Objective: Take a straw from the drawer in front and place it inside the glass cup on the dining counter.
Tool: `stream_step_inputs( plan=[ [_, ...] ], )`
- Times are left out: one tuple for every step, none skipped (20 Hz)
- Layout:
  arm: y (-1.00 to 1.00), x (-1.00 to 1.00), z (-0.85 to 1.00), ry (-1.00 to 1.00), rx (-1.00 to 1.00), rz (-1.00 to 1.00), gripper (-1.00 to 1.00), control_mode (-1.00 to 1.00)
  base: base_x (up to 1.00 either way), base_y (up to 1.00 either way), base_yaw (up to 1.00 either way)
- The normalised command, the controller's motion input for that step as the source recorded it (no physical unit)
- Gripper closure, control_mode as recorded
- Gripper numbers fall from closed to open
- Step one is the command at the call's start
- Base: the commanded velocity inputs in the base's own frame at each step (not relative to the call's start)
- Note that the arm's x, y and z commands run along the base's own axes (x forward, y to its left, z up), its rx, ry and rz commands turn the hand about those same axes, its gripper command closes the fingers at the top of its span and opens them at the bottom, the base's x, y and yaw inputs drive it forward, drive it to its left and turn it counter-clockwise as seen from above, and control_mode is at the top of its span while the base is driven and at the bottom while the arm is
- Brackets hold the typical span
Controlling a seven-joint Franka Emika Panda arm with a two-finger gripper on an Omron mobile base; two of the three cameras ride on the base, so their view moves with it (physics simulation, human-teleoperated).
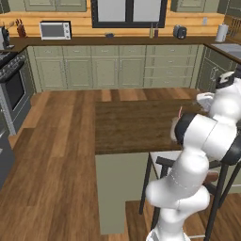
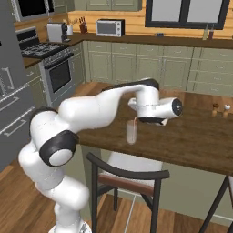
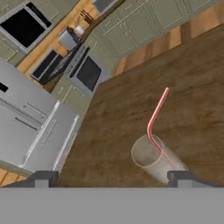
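The glass cup [image 3: 151, 155] stands on the dark wood dining counter [image 3: 118, 109] near its edge. The reddish-pink straw [image 3: 156, 114] rests inside the cup, leaning and sticking out above the rim. My gripper [image 3: 114, 178] hovers just above the cup, open, its fingertips [image 3: 43, 178] spread wide and holding nothing. From the right base view the cup [image 2: 131, 133] sits below the hand, with the straw [image 2: 135, 120] rising toward my gripper [image 2: 152, 122]. In the left base view the straw top [image 1: 180, 112] peeks past my arm above the counter [image 1: 132, 127]. The drawer is out of view.
A dark metal chair [image 2: 129, 175] stands at the counter's near side, also seen as the chair [image 1: 160, 164] under my arm. Small shakers [image 2: 220, 109] sit at the counter's far right. A stove [image 2: 54, 68] and wall cabinets [image 1: 113, 66] lie beyond open floor.
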Motion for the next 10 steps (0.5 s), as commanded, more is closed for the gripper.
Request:
stream_step_inputs(
  plan=[
    [0.71,-0.55,0.85,0.0,-0.32,-0.13,-1.0,-1.0,0.0,0.0,0.0],
    [0.82,-0.52,0.74,0.0,-0.32,-0.15,-1.0,-1.0,0.0,0.0,0.0],
    [0.94,-0.45,0.69,0.0,-0.32,-0.16,-1.0,-1.0,0.0,0.0,0.0],
    [1.0,-0.36,0.54,0.0,-0.31,-0.17,-1.0,-1.0,0.0,0.0,0.0],
    [1.0,-0.3,0.41,0.04,-0.3,-0.19,-1.0,-1.0,0.0,0.0,0.0],
    [1.0,-0.23,0.34,0.05,-0.31,-0.2,-1.0,-1.0,0.0,0.0,0.0],
    [1.0,-0.14,0.24,0.1,-0.29,-0.2,-1.0,-1.0,0.0,0.0,0.0],
    [1.0,-0.08,0.19,0.11,-0.27,-0.18,-1.0,-1.0,0.0,0.0,0.0],
    [1.0,-0.02,0.11,0.12,-0.26,-0.17,-1.0,-1.0,0.0,0.0,0.0],
    [1.0,0.0,0.06,0.15,-0.22,-0.15,-1.0,-1.0,0.0,0.0,0.0]
  ],
)
